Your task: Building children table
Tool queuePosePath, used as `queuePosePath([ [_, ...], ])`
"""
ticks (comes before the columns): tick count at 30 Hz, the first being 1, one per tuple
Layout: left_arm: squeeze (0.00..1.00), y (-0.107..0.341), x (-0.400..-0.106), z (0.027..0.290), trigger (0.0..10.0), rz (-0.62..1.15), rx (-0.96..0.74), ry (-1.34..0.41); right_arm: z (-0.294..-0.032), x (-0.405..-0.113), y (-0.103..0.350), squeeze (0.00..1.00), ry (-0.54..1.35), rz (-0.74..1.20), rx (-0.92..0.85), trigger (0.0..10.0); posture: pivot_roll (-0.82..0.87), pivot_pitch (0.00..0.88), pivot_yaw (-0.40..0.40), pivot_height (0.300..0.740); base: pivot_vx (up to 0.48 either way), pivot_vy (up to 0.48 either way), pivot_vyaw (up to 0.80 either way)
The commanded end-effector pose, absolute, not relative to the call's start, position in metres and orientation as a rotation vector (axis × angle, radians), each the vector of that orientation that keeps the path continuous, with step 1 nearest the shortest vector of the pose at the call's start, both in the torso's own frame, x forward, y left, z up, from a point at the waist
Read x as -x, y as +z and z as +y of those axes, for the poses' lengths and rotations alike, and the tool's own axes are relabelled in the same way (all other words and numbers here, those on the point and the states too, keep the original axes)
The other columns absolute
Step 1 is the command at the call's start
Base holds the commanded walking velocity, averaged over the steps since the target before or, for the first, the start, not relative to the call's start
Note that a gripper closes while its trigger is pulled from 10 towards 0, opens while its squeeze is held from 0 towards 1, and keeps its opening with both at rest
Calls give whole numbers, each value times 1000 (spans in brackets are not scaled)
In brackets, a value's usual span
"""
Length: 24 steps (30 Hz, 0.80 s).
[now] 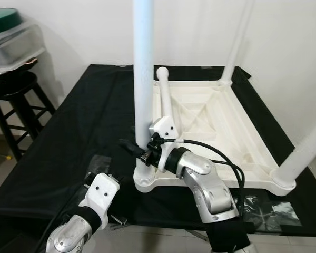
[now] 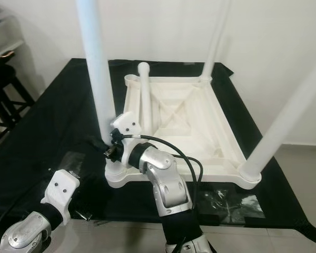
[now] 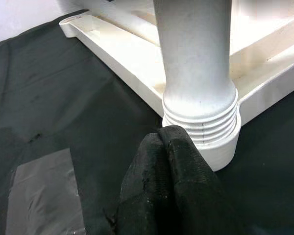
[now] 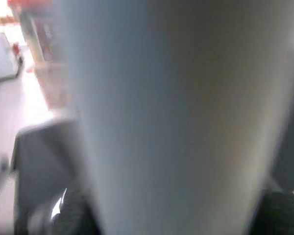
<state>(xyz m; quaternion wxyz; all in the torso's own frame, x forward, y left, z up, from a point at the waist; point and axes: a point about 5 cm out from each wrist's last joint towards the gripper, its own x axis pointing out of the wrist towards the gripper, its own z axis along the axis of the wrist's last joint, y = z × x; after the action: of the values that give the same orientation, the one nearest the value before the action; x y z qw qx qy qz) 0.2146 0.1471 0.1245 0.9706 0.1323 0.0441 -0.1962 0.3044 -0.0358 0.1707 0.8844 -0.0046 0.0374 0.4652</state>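
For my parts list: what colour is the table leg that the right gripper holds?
White, like the upturned tabletop. The leg shows best in the left eye view.

The right arm [image 1: 209,185] is a chain of rounded, polished silver metal segments joined by black collars, with a glossy black cable looping alongside it to the wrist. Each wrist carries a blocky white plastic housing (two small dark screw holes on its face). The left gripper [image 3: 174,193] has matte black, rough-textured fingers.
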Motion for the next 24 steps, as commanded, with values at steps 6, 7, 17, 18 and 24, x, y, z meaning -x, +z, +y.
queuePosePath([
  [6,0,123,-213,143,10000,87,-236,-439,-46,-315,201,863,1252,-7,-106,10000,50,87,-15,740,0,0,0],
  [7,0,123,-213,143,10000,88,-234,-440,-49,-317,206,863,1315,-28,-85,10000,50,87,-15,740,0,0,0],
  [17,0,121,-214,140,39,87,-230,-457,-67,-349,229,0,1619,15,40,10000,76,57,-21,740,0,0,0],
  [18,0,121,-214,139,0,84,-227,-460,-67,-352,231,0,1632,27,52,10000,77,56,-21,740,0,0,0],
  [24,0,121,-213,139,0,78,-223,-467,-62,-360,238,0,1637,50,40,10000,83,60,-19,740,0,0,0],
])
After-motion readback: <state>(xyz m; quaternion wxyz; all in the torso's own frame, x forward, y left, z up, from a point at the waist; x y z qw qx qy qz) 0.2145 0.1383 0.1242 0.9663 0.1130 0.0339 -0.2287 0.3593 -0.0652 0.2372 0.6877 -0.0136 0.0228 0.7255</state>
